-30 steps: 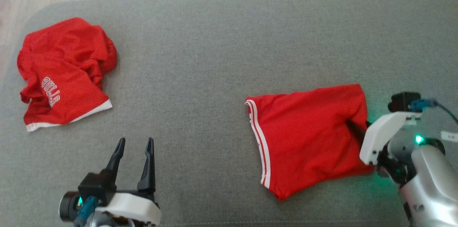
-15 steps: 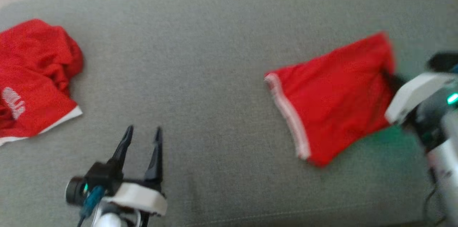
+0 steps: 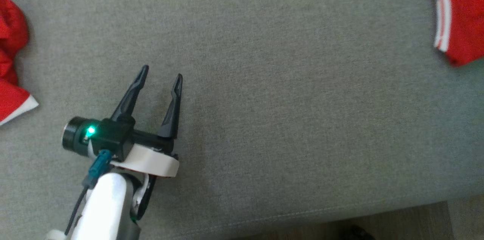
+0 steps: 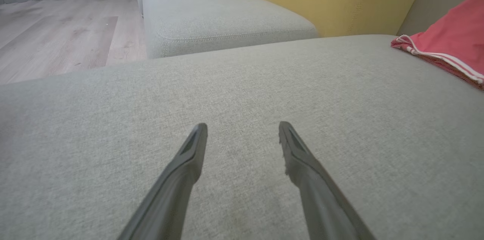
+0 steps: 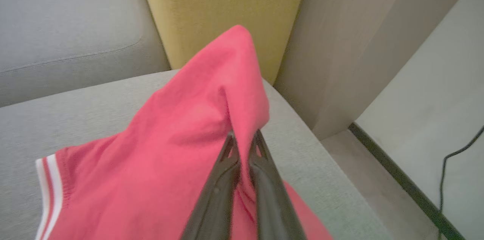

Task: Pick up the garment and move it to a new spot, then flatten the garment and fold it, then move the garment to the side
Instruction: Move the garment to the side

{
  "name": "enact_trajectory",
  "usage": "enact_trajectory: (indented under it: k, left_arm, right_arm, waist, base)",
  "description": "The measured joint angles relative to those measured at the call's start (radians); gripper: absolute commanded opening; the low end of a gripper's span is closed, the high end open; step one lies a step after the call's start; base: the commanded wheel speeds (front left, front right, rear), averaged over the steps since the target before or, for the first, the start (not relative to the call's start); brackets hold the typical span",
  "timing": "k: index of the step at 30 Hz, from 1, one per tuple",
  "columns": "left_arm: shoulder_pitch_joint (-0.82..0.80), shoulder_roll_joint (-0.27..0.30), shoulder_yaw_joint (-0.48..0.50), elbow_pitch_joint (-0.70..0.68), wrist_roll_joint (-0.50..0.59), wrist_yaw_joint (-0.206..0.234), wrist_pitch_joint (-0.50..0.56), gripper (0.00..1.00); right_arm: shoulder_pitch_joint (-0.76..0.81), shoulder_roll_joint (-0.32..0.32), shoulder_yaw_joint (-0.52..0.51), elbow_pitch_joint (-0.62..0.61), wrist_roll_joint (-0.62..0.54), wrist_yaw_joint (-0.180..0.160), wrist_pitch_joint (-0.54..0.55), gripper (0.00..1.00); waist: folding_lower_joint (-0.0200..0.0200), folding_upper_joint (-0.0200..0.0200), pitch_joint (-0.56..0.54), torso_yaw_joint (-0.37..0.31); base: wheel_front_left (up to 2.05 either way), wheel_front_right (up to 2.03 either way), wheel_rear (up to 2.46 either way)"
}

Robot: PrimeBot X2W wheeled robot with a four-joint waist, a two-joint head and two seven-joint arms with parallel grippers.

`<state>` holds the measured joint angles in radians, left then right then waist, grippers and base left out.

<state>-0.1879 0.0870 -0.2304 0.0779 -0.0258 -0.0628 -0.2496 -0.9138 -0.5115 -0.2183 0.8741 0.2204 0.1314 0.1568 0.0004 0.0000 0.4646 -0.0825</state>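
R jaws pinched narrow on a fold of the red garment point(image 5: 181, 149), near its plain edge. The cloth tents up off the grey cushion point(image 3: 283, 119) w/ the striped hem point(image 5: 47, 191) trailing low. An edge grip lets the rest hang free for the move, I reckon. L jaws wide, empty, low over bare cushion, prob. parked ready to help flatten. A second red garment point(image 3: 11, 62) lies crumpled far left, well apart.

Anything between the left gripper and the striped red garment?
Nothing: bare grey cushion from the left gripper to the garment, in head and left wrist views.
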Motion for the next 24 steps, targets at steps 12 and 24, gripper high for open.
enact_trajectory:
  k: [12, 24]
  left_arm:
    - [0.02, 0.022, 0.012, -0.023, 0.0, 0.011, 0.0, 1.0]
    - [0.051, 0.0, 0.015, -0.017, -0.033, 0.036, 0.0, 1.0]
  right_arm:
    - [-0.063, -0.034, -0.173, 0.086, -0.33, 0.0, -0.154, 1.0]
    - [-0.027, 0.048, -0.208, 0.04, -0.461, 0.0, -0.366, 1.0]
  waist:
    - [-0.0003, 0.0, 0.04, -0.003]
    - [-0.0004, 0.0, -0.074, -0.008]
  base:
    - [0.0, 0.0, 0.0]
    - [0.0, 0.0, 0.0]
